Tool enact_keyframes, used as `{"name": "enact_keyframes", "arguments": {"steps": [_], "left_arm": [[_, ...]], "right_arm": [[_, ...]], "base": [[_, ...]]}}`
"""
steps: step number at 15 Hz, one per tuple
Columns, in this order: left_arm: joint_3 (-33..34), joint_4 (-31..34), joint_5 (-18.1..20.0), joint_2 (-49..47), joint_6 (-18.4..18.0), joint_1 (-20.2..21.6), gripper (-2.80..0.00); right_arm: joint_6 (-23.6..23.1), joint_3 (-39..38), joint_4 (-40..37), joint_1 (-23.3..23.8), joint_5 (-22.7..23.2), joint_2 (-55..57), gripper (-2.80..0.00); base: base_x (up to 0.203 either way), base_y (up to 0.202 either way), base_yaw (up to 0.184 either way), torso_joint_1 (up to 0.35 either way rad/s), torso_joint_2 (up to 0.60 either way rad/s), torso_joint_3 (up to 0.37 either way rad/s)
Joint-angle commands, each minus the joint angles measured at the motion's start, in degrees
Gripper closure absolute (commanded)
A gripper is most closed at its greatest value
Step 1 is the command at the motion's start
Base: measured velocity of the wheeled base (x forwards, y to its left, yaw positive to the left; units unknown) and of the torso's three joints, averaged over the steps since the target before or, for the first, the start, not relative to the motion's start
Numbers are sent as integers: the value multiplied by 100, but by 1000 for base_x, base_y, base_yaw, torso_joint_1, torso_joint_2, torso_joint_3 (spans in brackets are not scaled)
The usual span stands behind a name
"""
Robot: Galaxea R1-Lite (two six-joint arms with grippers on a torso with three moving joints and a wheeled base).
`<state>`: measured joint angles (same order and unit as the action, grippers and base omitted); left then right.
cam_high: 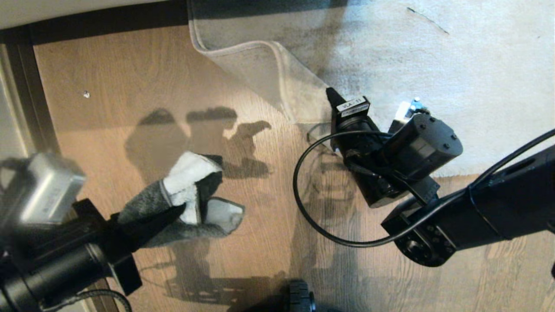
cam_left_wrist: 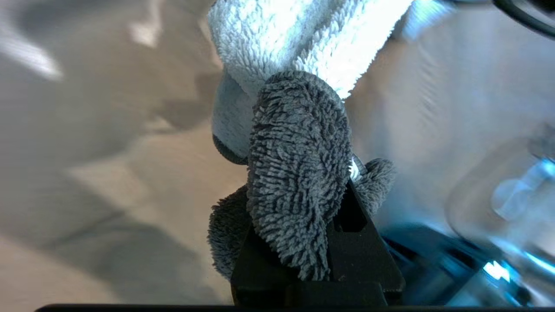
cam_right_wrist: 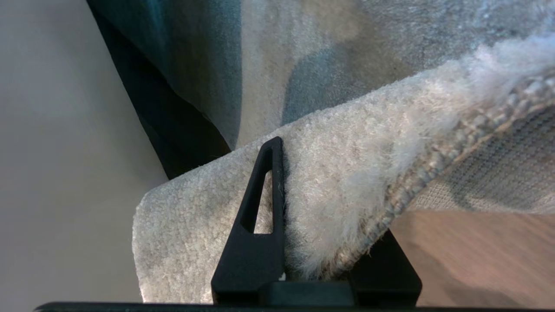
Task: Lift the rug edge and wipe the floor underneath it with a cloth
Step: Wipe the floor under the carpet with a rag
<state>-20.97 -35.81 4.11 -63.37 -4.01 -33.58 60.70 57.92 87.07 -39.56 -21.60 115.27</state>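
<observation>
The light grey rug (cam_high: 433,65) covers the upper right of the head view. Its corner is lifted and folded back, showing the paler backing (cam_high: 256,65) and the bound rug edge (cam_high: 279,78). My right gripper (cam_high: 333,97) is shut on that edge. In the right wrist view the rug edge (cam_right_wrist: 433,182) sits between the two fingers of the right gripper (cam_right_wrist: 321,195). At lower left, my left gripper (cam_high: 175,212) is shut on the cloth (cam_high: 190,182), which hangs above the wood floor (cam_high: 130,78). The dark grey and whitish cloth (cam_left_wrist: 299,173) bulges out of the left gripper (cam_left_wrist: 312,216).
A dark skirting strip (cam_high: 108,21) runs along the far and left sides of the floor. A small pale speck (cam_high: 86,94) lies on the planks. The right arm's cable (cam_high: 303,195) loops over the floor, and a black wheel (cam_high: 299,299) shows at the bottom edge.
</observation>
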Motion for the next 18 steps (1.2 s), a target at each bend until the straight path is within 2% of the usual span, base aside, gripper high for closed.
{"name": "enact_keyframes", "arguments": {"steps": [1, 3, 6, 12, 14, 18], "left_arm": [[22, -263, 0, -648, 35, -212, 0], [34, -867, -57, -1215, 45, -278, 0], [22, -1853, -353, -2253, 57, -487, 0], [-86, -4982, -969, -4845, 103, -650, 0], [-262, -5370, -1349, -5244, 146, -708, 0], [-1254, -5414, -1933, -5694, 320, -520, 0]], "right_arm": [[-21, 97, 243, -78, -44, 13, 0], [-24, 158, 240, -122, -46, 4, 0], [-40, 286, 214, -122, -20, 4, 0], [-40, 299, 214, -157, -37, 13, 0], [-40, 308, 214, -157, -37, 14, 0], [-40, 299, 223, -166, -37, 22, 0]], "base": [[0, 0, 0, 0, 0, 0], [0, 0, 0, 0, 0, 0], [0, 0, 0, 0, 0, 0], [0, 0, 0, 0, 0, 0], [0, 0, 0, 0, 0, 0], [0, 0, 0, 0, 0, 0]]}}
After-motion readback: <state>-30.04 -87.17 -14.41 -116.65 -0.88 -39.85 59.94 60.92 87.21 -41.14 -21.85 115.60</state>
